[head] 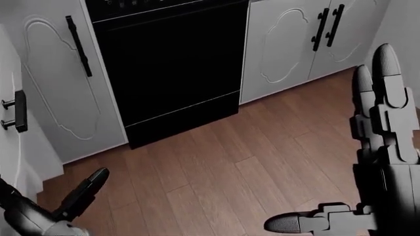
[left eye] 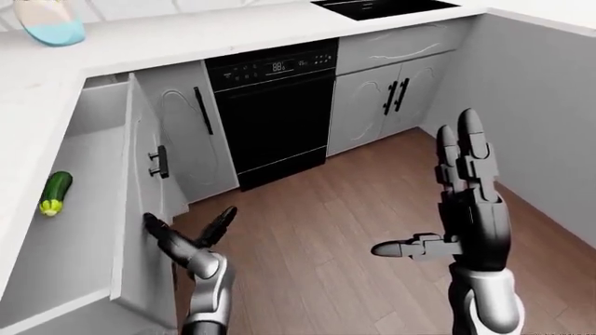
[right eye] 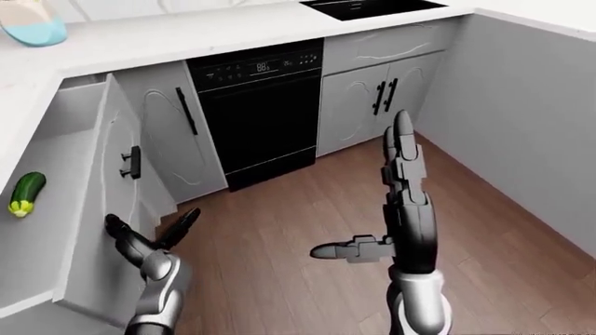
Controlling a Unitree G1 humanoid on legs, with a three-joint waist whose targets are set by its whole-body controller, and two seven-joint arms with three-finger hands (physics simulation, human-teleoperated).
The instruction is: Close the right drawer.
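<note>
In the left-eye view the left hand (left eye: 191, 241) is low at the left with its fingers spread open, one fingertip (left eye: 149, 221) touching or just short of the lower face of the open drawer (left eye: 135, 202); which, I cannot tell. The drawer stands pulled well out from under the white desk (left eye: 186, 35), along the view's left edge. Its front panel is pale grey with a raised curved moulding and a short black handle (left eye: 160, 162) above the hand. Inside, on the pale drawer floor, lies a green zucchini (left eye: 54, 192) with a yellow end, near the left edge. The right hand (left eye: 466, 202) is well apart from the drawer, at the right, upright over the wooden floor (left eye: 326, 223), its fingers straight and open and its thumb pointing left; it holds nothing.

The head view looks lower. Only a strip of the drawer front and its handle (head: 16, 112) show at the left edge, with the left hand (head: 59, 209) open at the bottom left corner beneath it. The right hand (head: 374, 162) fills the right side, open. A black oven (head: 171, 69) stands at top centre.

In the right-eye view the drawer (right eye: 103, 209) again juts out at the left, the left hand (right eye: 149, 241) open at its lower front, the right hand (right eye: 400, 202) open mid-view. A pale blue and cream object (right eye: 33, 24) sits on the desk at top left.
</note>
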